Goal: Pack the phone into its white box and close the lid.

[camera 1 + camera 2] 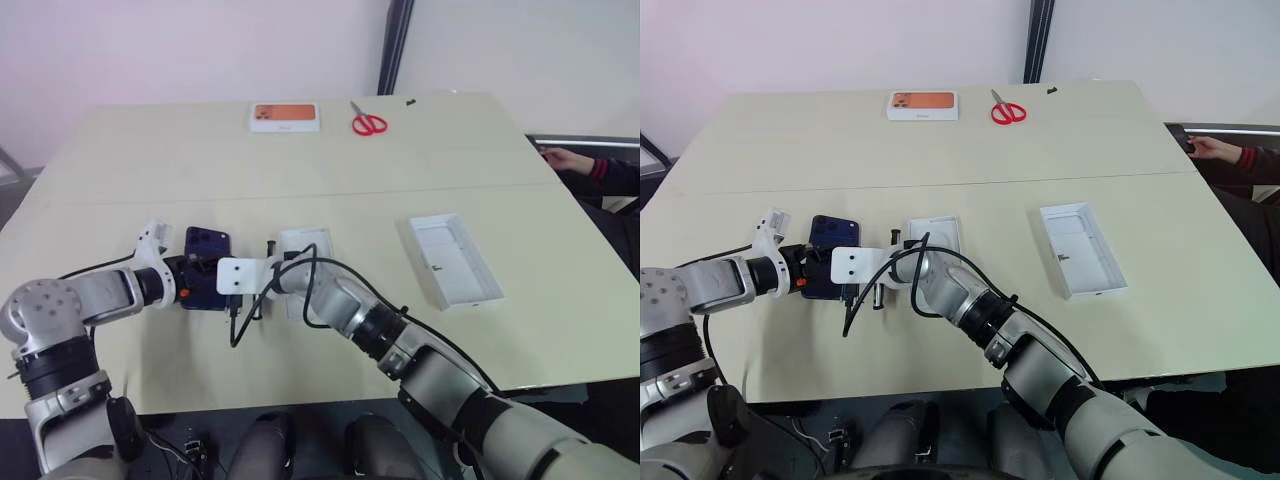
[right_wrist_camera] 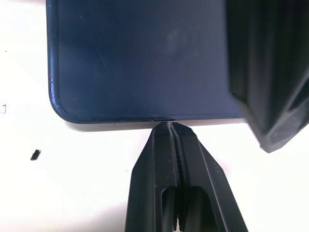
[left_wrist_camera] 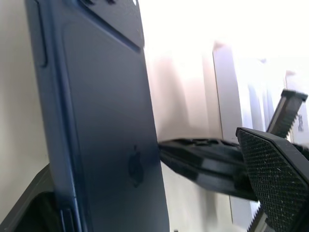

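bench (image 1: 330, 140): carrying everything; the phone is lying at about 8 o'clock of its middle, the white box just at 3 o'clock of the phone, the lid well off at 3 o'clock, open side up.
lid (image 1: 455, 260): sitting far from both arms; a long carry is waiting, and a skewed drop could be leaving it cocked on the box.
white box (image 1: 305, 243): lying partly hidden behind the right arm; a nudge from that arm could be sliding it away.
phone (image 1: 204, 268): lying flat, back up; risk is it skating across the bench if pushed unevenly.
left end effector (image 1: 196, 270): standing wide open around the phone, gripping nothing; closing off-centre could be twisting the phone.
right end effector (image 2: 175, 129): pinched fully shut, empty, tip touching the phone's edge; it could be slipping over the edge.
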### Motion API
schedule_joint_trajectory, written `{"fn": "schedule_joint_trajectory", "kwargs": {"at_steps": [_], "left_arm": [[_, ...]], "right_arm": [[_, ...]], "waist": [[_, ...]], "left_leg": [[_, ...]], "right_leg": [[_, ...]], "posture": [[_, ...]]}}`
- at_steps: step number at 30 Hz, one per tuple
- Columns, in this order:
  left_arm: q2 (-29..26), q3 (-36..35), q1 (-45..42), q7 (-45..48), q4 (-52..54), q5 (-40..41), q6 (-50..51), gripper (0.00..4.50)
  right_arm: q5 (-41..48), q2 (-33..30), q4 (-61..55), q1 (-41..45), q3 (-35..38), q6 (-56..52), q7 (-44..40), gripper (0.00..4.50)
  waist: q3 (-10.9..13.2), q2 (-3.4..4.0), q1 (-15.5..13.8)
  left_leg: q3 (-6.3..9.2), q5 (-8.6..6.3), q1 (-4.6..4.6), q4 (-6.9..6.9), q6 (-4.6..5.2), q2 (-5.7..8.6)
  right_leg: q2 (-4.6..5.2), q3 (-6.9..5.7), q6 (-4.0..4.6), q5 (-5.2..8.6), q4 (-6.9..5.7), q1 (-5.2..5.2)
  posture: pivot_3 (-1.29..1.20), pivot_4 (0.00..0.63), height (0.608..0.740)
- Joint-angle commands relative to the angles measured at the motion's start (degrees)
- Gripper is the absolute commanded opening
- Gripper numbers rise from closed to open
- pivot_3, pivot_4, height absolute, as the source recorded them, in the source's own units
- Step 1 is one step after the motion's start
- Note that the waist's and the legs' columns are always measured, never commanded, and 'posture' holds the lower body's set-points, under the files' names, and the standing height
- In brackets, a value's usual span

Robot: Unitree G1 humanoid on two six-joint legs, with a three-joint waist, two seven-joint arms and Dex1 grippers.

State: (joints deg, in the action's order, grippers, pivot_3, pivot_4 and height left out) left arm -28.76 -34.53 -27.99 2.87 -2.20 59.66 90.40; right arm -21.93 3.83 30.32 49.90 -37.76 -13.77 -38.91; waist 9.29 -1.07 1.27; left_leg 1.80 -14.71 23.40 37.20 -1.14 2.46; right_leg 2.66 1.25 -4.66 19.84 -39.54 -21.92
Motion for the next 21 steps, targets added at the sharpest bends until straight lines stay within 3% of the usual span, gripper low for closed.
{"fn": "schedule_joint_trajectory", "kwargs": {"at_steps": [1,2,5,9,21], "left_arm": [[0.73,-1.48,-0.32,-1.46,-0.07,-2.71,-0.84,4.50],[1.07,-1.92,-0.31,-1.65,-0.03,-3.04,-0.97,4.50],[1.71,-3.00,-0.15,-2.08,0.19,-4.07,-2.13,3.66],[2.17,-3.92,-0.19,-1.68,0.95,-4.75,-2.06,1.72],[4.08,-8.40,-0.90,-2.09,1.46,-4.28,2.03,1.72]], "right_arm": [[-0.40,0.33,-2.12,-0.66,-0.41,0.09,-0.79,0.06],[-0.52,0.20,-2.36,-0.80,-0.42,0.05,-0.86,0.06],[-0.80,-0.12,-2.97,-1.14,-0.41,-0.11,-1.06,0.00],[-1.17,-0.61,-4.24,-1.42,-0.41,-0.52,-1.57,0.00],[-1.27,-3.69,-13.31,-1.90,0.69,-3.29,-5.02,0.00]], "waist": [[0.00,0.00,-0.05],[0.00,0.00,-0.06],[0.00,-0.01,-0.06],[-0.01,-0.02,-0.04],[0.00,-0.03,-0.03]], "left_leg": [[0.00,0.00,0.00,0.00,0.00,0.00],[0.00,0.00,0.00,0.00,0.00,0.00],[0.00,0.00,0.00,0.00,0.00,0.00],[0.00,0.00,0.01,-0.02,0.00,0.00],[0.02,0.02,0.01,-0.06,-0.03,0.00]], "right_leg": [[0.00,0.00,0.00,0.00,0.00,0.00],[0.00,0.00,0.00,0.00,0.00,0.00],[0.00,0.00,0.00,0.00,0.00,0.01],[0.00,0.01,0.00,0.00,0.00,-0.02],[0.00,0.00,0.00,0.00,0.01,-0.04]], "posture": [[0.00,0.150,0.740],[0.00,0.150,0.740],[0.00,0.150,0.740],[0.00,0.150,0.740],[0.00,0.150,0.740]]}}
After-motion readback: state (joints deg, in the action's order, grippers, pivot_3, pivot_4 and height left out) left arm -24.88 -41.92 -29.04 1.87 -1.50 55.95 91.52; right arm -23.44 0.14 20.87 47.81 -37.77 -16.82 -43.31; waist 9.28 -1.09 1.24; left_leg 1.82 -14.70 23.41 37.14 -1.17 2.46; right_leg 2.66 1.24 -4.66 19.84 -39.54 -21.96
